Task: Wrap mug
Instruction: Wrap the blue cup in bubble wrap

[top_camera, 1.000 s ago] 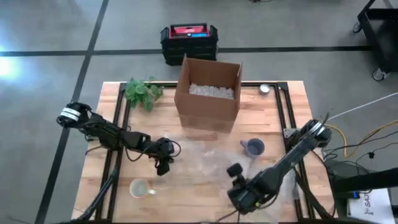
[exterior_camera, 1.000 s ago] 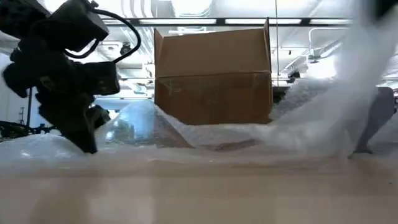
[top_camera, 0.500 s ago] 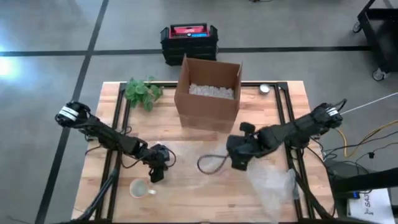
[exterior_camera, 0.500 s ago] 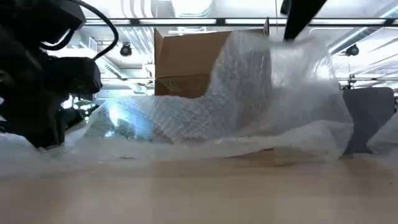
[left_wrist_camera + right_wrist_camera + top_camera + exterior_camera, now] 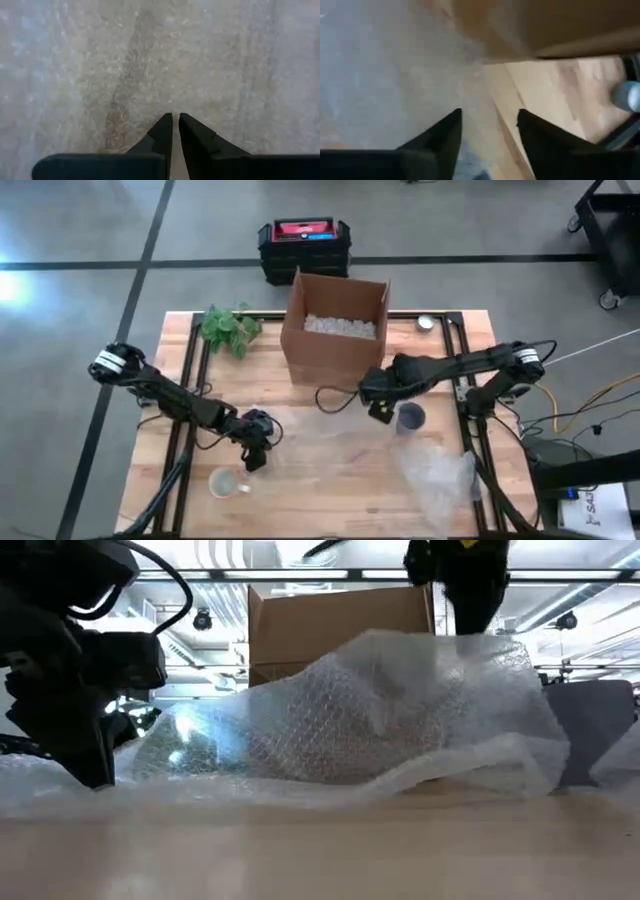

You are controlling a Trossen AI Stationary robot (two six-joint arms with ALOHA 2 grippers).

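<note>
Bubble wrap (image 5: 380,720) lies heaped across the near part of the wooden bench (image 5: 470,330). On its left edge the left claw (image 5: 253,450) presses down, fingers nearly together, with the sheet beneath them. Farther back, the right claw (image 5: 378,402) hangs with fingers spread and empty, just beside the blue mug (image 5: 409,418). Behind stands the cardboard box (image 5: 336,330).

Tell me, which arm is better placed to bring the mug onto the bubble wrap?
Probably the right. Its gripper is open and right beside the blue mug. The left gripper is nearly shut, low on the bubble wrap, far from it.
</note>
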